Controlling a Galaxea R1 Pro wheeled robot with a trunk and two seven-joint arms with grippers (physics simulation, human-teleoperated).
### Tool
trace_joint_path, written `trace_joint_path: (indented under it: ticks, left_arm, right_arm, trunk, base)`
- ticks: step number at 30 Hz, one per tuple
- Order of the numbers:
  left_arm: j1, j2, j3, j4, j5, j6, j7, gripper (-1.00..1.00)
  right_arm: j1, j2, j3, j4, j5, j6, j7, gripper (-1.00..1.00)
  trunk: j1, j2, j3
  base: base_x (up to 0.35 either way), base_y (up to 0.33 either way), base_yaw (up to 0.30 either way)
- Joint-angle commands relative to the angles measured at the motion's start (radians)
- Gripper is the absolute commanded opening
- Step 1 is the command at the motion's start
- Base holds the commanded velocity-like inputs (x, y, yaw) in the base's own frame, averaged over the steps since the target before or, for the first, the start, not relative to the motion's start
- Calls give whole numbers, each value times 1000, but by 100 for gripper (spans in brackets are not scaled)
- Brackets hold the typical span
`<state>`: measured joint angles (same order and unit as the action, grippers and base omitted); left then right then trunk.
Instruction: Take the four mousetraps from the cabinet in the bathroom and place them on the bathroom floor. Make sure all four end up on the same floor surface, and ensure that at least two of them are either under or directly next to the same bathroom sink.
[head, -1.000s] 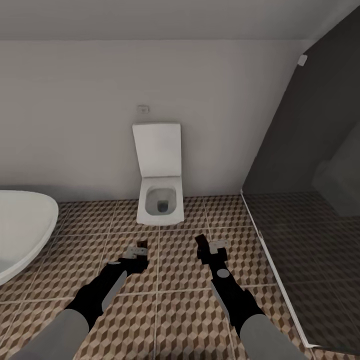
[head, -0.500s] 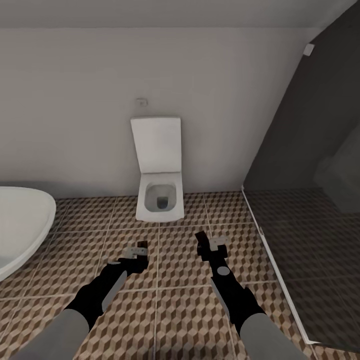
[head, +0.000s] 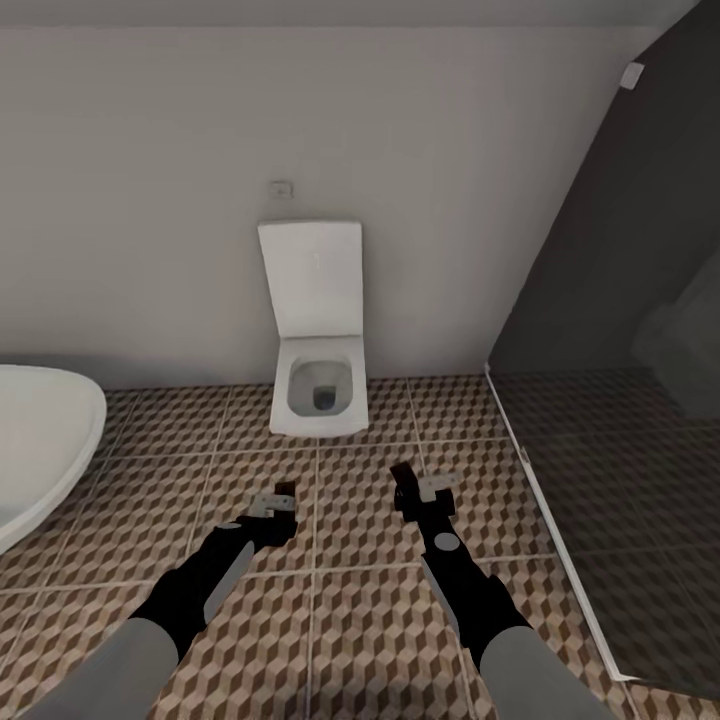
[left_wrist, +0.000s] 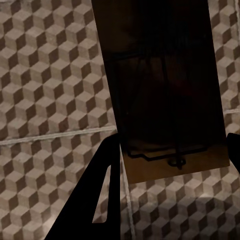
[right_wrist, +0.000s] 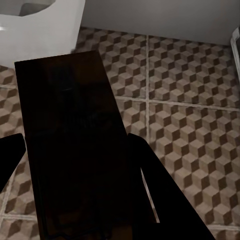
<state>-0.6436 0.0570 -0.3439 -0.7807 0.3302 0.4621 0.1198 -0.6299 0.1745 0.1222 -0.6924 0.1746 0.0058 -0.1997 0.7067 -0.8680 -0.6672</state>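
Cube-patterned bathroom floor (head: 350, 620) in front of a white toilet (head: 318, 395); no readable writing.
Left gripper (head: 281, 508) pinches a mousetrap (left_wrist: 160, 85) held above the tiles short of the toilet, its long axis running out along the fingers. Right gripper (head: 418, 493) clamps another mousetrap (right_wrist: 70, 145), likewise lengthwise, its far end toward the toilet.

Open bathroom floor (head: 350, 610) lies around and ahead of both arms, bare tiles from six o'clock up to the wall. At twelve o'clock the toilet (head: 318, 400) stands against the wall, lid raised, blocking the middle. At nine o'clock a white basin (head: 40, 440) juts in over the tiles. From one to four o'clock the dark glass shower enclosure (head: 620, 400) closes that side.
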Motion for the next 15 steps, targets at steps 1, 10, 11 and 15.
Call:
trace_joint_path:
  ticks: [1, 10, 11, 15]
  left_arm:
    - [-1, 1, -6, -2, 9, 4, 9, -100]
    - [-1, 1, -6, -2, 9, 3, 9, -100]
    - [-1, 1, -6, -2, 9, 3, 9, -100]
    - [-1, 1, -6, -2, 9, 3, 9, -100]
  right_arm:
    - [-1, 0, 2, 1, 6, 0, -7, -100]
    - [-1, 0, 2, 1, 6, 0, -7, -100]
    - [-1, 0, 2, 1, 6, 0, -7, -100]
    - [-1, 0, 2, 1, 6, 0, -7, -100]
  trunk:
    - [4, -8, -6]
    - [39, -71, -48]
    - [42, -78, -53]
    - [58, -106, -72]
  base:
    - [0, 0, 0]
    - [0, 0, 0]
    - [0, 0, 0]
    - [0, 0, 0]
